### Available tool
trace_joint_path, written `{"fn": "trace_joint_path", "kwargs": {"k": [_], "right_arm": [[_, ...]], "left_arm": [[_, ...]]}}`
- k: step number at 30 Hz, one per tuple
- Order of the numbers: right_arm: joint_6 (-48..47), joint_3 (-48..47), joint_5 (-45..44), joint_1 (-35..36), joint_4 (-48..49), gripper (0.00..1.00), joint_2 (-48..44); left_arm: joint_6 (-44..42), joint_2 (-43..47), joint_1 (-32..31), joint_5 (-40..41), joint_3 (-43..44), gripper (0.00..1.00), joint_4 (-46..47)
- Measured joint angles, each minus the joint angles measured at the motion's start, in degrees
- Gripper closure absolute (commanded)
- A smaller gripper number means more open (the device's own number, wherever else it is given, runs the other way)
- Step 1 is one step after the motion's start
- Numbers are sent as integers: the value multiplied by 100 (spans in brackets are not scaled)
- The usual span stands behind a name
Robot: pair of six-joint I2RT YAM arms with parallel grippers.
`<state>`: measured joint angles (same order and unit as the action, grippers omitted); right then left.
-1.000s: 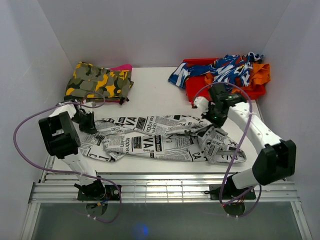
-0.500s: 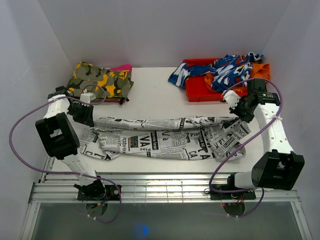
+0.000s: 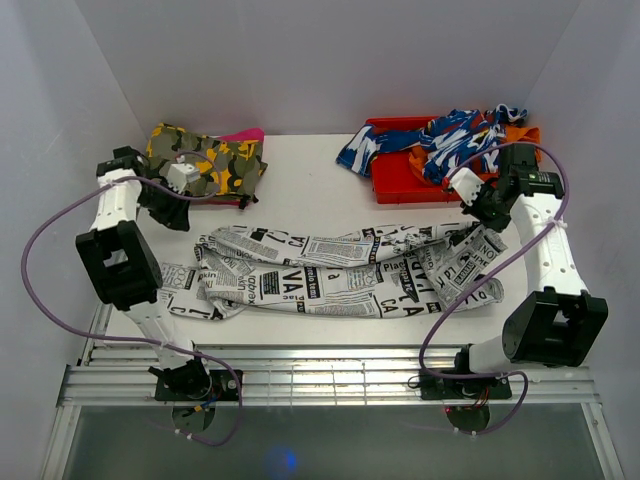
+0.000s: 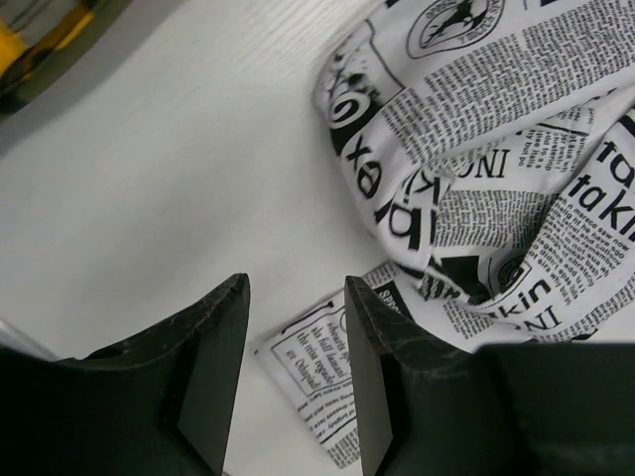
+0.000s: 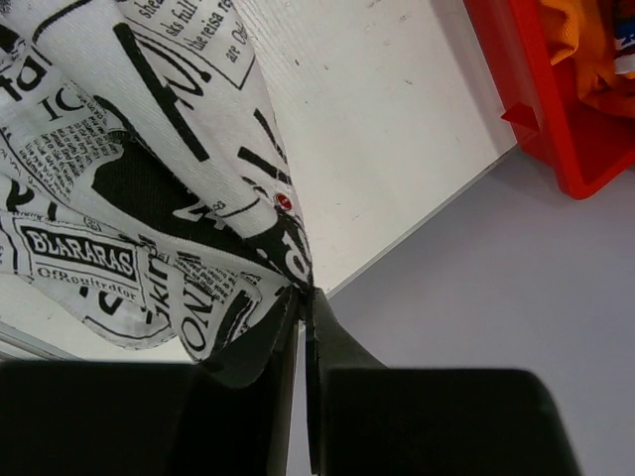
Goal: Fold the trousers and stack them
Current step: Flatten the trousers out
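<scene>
The trousers (image 3: 340, 270) look light and limp, likely to sag; the right gripper (image 5: 302, 296) is clamped on their right edge; the left gripper (image 4: 295, 297) gapes empty; best to grasp the left hem.

The trousers (image 5: 99, 198) carry a printed box reading "BLARARAS".

My fingers (image 4: 213, 357) are black; the trousers (image 3: 340, 270) white, printed in black newspaper text; camouflage garment (image 3: 225, 165) yellow-green, patterned garment (image 3: 450, 135) blue and white, tray (image 3: 395, 190) red
</scene>
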<state>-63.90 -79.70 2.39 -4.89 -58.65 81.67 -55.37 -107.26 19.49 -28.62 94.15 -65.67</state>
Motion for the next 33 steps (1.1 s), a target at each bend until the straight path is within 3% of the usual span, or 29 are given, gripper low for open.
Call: {"fn": "trace_joint_path", "kwargs": {"k": [10, 11, 12, 13, 16, 18, 24, 26, 28, 33], "right_arm": [[-52, -205, -61, 0, 13, 92, 175], [-63, -205, -70, 0, 22, 92, 175], [-70, -203, -74, 0, 31, 92, 177], [-74, -203, -74, 0, 42, 92, 177], [-90, -243, -70, 2, 61, 92, 223], [-90, -476, -59, 2, 20, 92, 411], [-273, -2153, 363, -79, -468, 92, 1228], [-437, -2588, 595, -188, -715, 92, 1200], [-625, -2430, 721, -269, -748, 92, 861], [-1012, -280, 776, -326, -1152, 92, -949]], "left_arm": [[83, -761, -772, -59, -413, 48, -160], [109, -761, -772, -57, -522, 53, -157], [164, -761, -772, -52, -614, 69, -140], [286, -772, -772, -46, -713, 77, -114], [640, -922, -772, 11, -693, 94, -2], [929, -1152, -772, 37, -369, 100, 37], [1285, -1655, -804, -42, 2111, 100, -181], [1123, -1429, -804, -129, 2485, 100, -302], [885, -824, -804, -181, 2277, 100, -437], [81, 1436, -804, -96, -81, 100, -745]]}}
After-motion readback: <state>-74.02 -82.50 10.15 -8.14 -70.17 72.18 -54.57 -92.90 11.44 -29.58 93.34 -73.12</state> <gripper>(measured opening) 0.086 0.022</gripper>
